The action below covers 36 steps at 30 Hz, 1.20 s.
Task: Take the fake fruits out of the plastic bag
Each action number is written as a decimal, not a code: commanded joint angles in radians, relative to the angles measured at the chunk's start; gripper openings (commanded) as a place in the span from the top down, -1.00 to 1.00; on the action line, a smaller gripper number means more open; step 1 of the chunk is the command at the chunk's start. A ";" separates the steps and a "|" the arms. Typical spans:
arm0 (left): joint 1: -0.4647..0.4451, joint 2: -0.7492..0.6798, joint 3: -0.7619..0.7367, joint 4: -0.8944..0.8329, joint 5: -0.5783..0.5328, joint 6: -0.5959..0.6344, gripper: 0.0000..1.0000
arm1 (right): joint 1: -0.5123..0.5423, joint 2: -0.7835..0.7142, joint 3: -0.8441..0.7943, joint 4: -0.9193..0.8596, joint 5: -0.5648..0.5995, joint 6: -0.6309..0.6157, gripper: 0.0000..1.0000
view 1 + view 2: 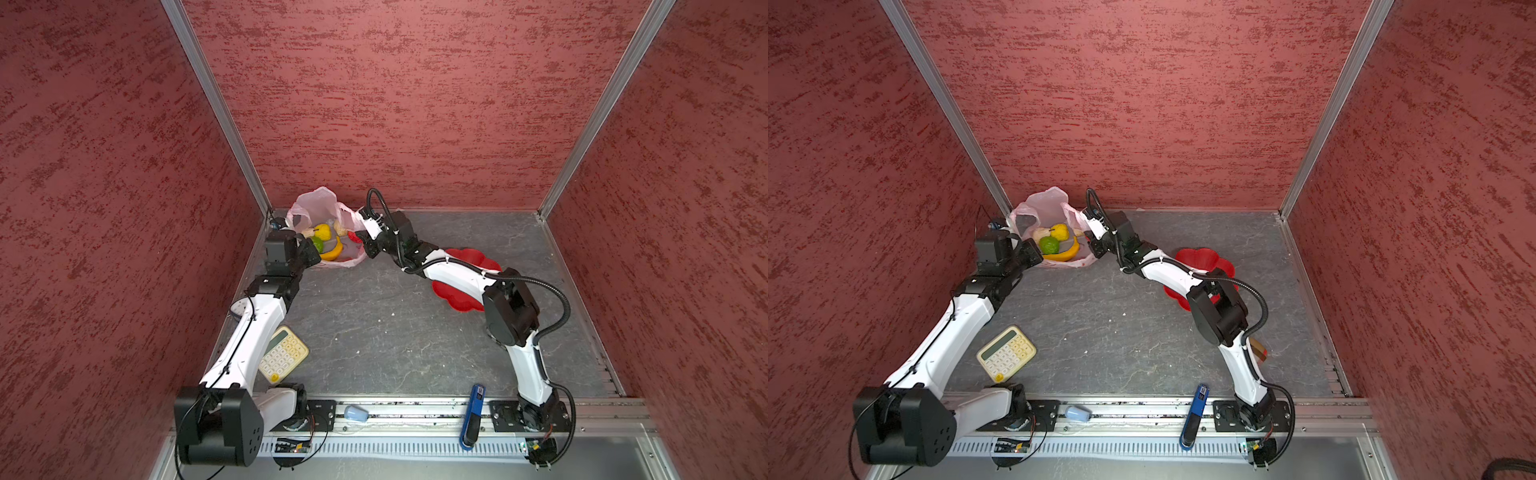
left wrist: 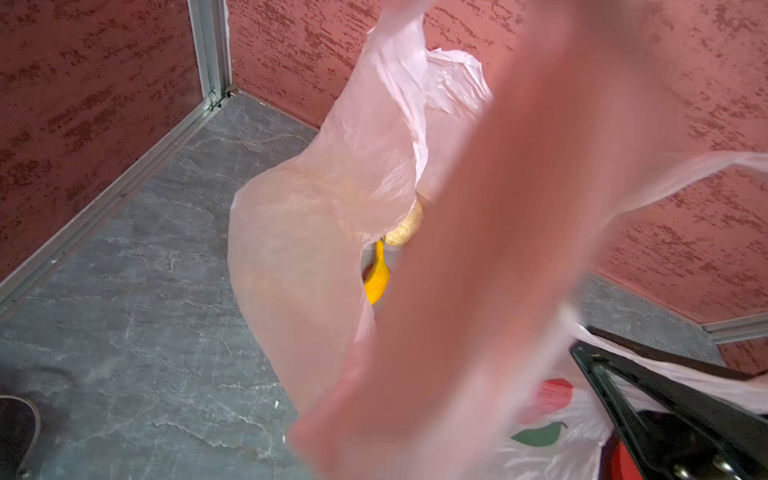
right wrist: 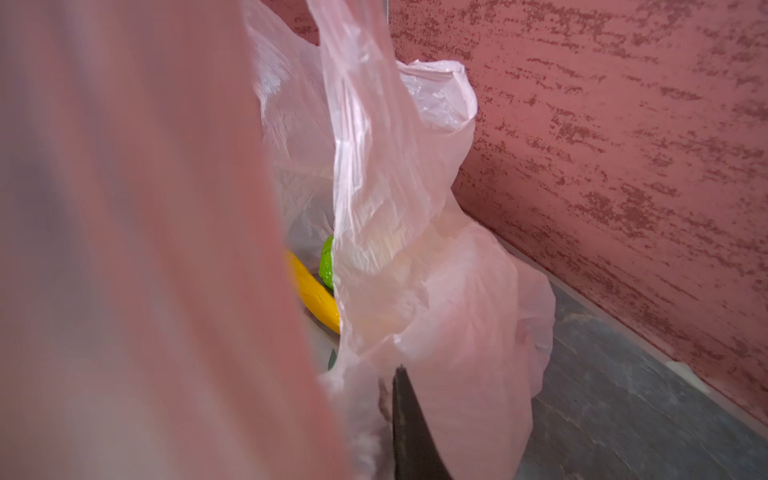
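Observation:
The plastic bag [image 1: 316,203] [image 1: 1046,203] stands open in the back left corner, pale pink and thin. Inside lie the fake fruits: a yellow round fruit [image 1: 323,231], a green round fruit [image 1: 318,244] [image 3: 327,264], a banana [image 1: 334,252] [image 2: 377,278] [image 3: 316,297] and a beige lumpy one [image 1: 1039,233] [image 2: 405,232]. My left gripper [image 1: 312,254] is at the bag's near left rim, shut, with bag film stretched over its camera. My right gripper [image 1: 360,237] is at the right rim, its black fingers [image 2: 648,399] shut on the film.
A red flower-shaped dish [image 1: 469,257] lies on the grey floor, partly under the right arm. A cream calculator [image 1: 284,353] lies by the left arm. A blue tool [image 1: 473,415] and a pale blue cap [image 1: 356,413] rest on the front rail. Walls stand close behind the bag.

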 commanded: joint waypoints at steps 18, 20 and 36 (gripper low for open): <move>-0.744 -0.405 -0.174 -0.677 -0.426 -0.631 0.98 | 0.178 -0.618 -0.739 0.080 0.164 0.121 0.86; -0.842 -0.394 -0.175 -0.732 -0.492 -0.713 0.98 | 0.195 -0.666 -0.805 0.091 0.198 0.137 0.85; -1.245 -0.214 0.111 -1.100 -0.843 -1.070 -0.35 | 0.253 -0.839 -0.982 0.114 0.334 0.223 0.38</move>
